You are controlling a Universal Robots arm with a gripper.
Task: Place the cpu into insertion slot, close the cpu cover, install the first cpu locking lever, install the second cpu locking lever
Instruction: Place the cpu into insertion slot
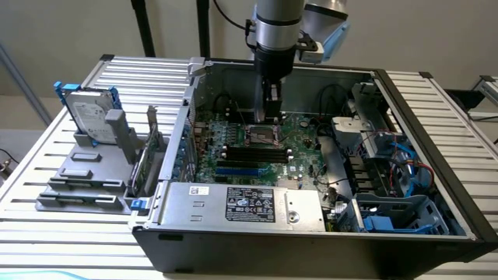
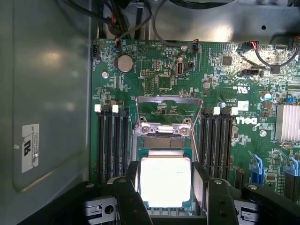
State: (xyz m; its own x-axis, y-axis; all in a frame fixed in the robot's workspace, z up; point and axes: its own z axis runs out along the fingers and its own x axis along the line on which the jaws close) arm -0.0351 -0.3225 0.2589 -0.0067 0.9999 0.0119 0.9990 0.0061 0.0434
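Cpu is held flat above the empty insertion slot, silvery top up. My gripper holds it, jaws spread wide, 1 of my 2 fingers on either side. The cpu cover stands swung open. In the exterior view, memory slots lie at 6 o'clock from the slot.

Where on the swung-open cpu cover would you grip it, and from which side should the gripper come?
Probably the free cross-bar of the cpu cover, opposite its hinge: a thin, straight strip, farthest from the pivot. Approach from above, straddling it, one side through the square cut-out, clear of the cpu.
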